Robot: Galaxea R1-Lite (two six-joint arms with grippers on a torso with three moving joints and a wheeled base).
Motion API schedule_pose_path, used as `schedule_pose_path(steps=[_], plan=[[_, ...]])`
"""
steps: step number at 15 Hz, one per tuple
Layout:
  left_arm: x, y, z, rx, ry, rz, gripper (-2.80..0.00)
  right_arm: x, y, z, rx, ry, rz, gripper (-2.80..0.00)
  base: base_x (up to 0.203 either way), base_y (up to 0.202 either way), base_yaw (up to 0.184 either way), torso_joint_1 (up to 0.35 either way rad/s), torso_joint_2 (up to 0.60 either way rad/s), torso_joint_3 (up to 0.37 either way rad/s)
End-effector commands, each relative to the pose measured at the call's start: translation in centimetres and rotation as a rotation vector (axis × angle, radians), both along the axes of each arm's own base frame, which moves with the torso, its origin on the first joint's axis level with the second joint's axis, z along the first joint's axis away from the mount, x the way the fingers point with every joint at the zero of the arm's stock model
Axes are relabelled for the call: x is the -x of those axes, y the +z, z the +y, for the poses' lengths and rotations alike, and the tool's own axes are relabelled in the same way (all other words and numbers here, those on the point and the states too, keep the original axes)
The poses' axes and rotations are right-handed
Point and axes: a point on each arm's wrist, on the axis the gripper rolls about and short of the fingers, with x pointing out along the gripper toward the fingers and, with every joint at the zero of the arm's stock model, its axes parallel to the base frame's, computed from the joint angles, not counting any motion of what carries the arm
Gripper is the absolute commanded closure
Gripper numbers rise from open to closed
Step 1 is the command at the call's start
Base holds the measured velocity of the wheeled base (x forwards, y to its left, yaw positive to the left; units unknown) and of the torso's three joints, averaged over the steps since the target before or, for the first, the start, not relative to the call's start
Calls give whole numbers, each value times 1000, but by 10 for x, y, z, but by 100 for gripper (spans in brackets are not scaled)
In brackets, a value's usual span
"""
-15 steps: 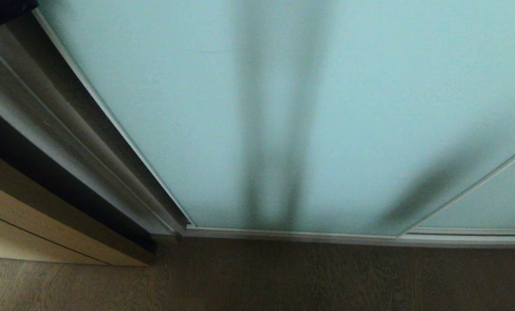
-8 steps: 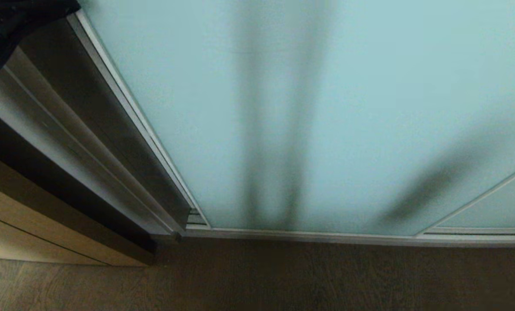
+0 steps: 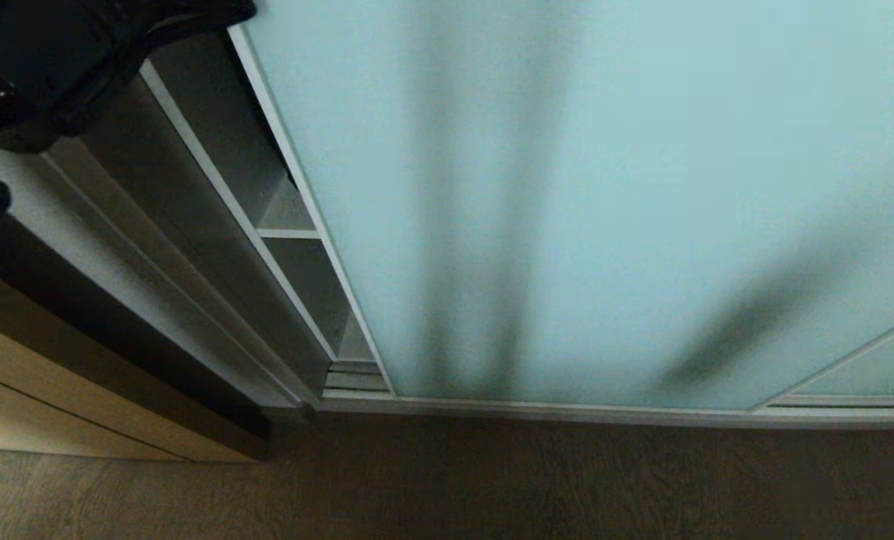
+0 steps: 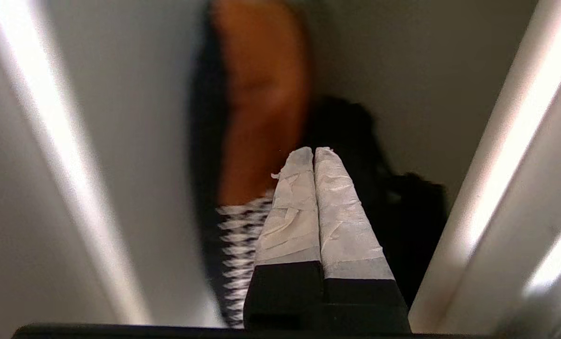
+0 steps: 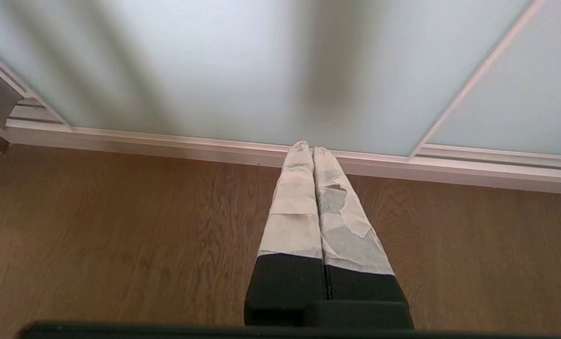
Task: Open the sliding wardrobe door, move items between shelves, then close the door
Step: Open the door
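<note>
1. The door [image 3: 604, 202] is standing tall in front of the robot, and its left edge is sitting a little way off the left frame, so a thin gap is showing there.
2. Through the gap the shelves [image 3: 288, 233] are peeking out, one above the other.
3. The left gripper [image 4: 314, 153] is pointing into that gap with its fingers pressed together, pinching nothing (the left arm is showing as a dark shape at the top left of the head view).
4. The door's edge is lying just to the right of the left gripper, running up and down.
5. The items [image 4: 243, 245] are sitting just past its fingertips.
6. The right gripper [image 5: 312, 149] is hanging low near the floor [image 5: 120, 235], fingers pressed together too.
7. The left arm is nearer to the edge, so I think it should be pushing the door to the right.
</note>
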Motion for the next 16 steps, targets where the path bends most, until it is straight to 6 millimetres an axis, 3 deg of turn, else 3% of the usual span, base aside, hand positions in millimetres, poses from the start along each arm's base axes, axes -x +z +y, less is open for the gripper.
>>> schedule_pose_path(steps=[1,9,11,13,16], plan=[[-20,-7,-18,-11,-30,20,0,0,0,0,0,1,-2,0,0,0,0,0,0,0],[-47,-33,-107,-56,-209,43,0,0,0,0,0,1,-2,0,0,0,0,0,0,0],[-48,-38,-121,-57,-218,-14,0,0,0,0,0,1,-2,0,0,0,0,0,0,0],[-44,-28,-119,-46,-211,-55,0,0,0,0,0,1,-2,0,0,0,0,0,0,0],[-22,15,-100,46,-161,-151,0,0,0,0,0,0,-2,0,0,0,0,10,2,-6]])
